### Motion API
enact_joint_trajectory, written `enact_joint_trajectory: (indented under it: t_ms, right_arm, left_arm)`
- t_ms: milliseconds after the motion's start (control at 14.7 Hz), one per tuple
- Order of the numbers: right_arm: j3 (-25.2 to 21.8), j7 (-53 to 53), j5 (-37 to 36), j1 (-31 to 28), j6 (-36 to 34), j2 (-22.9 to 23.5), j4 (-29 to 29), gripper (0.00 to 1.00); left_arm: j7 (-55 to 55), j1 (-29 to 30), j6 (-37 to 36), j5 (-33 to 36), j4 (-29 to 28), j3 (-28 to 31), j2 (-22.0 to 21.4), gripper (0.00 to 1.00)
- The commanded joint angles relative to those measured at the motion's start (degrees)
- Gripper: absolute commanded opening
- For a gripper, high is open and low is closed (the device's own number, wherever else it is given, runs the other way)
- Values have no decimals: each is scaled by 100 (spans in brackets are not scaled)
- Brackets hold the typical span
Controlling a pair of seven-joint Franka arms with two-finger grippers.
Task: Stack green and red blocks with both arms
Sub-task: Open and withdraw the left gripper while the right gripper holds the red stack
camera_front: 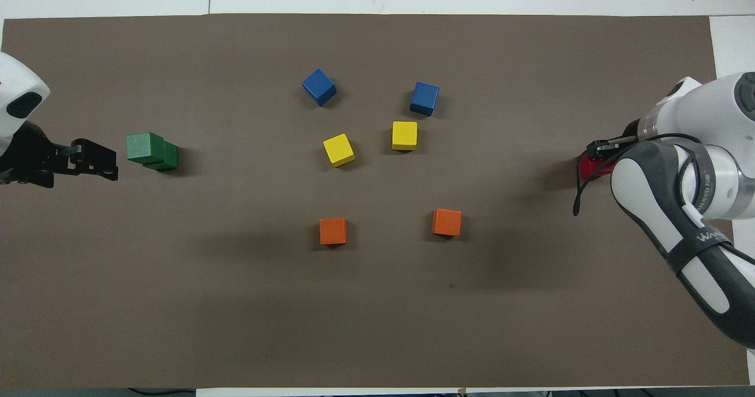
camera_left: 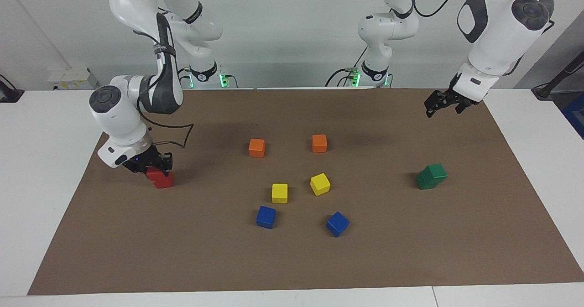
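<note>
From the facing view you see the right gripper (camera_left: pixel 157 166) clamped on the upper red block (camera_left: pixel 157 174) atop the lower red block (camera_left: pixel 163 180). The left gripper (camera_left: pixel 433 106) hangs spread and empty above the brown mat (camera_left: pixel 292 261).

Overhead, your green stack (camera_front: pixel 151 151) sits at the left arm's end.

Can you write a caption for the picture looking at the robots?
Right pincer grips the top glossy red cube of a stack, while the open left pincer hangs above the mat near two stacked green cubes.

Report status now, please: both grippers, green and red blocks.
Left gripper open, raised, empty. Right gripper shut on upper glossy red cube. Two dark green cubes stacked, skewed. Nothing in the way.
</note>
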Motion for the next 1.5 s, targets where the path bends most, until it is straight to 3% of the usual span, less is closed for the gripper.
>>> enact_joint_trajectory:
  t_ms: [0,612,1428]
  right_arm:
    - [41,49,-42,-71,143,-94,-216,0]
    - [41,-30,-42,-150,152,-103,-216,0]
    - [41,-4,-42,-132,258,-33,-216,0]
  left_arm:
    - [-54,-140,-223,-41,141,92,127,100]
    - [-80,-412,-179,-50,-44,215,-76,100]
    - [-19,-44,-293,-59,-36,67,-199,100]
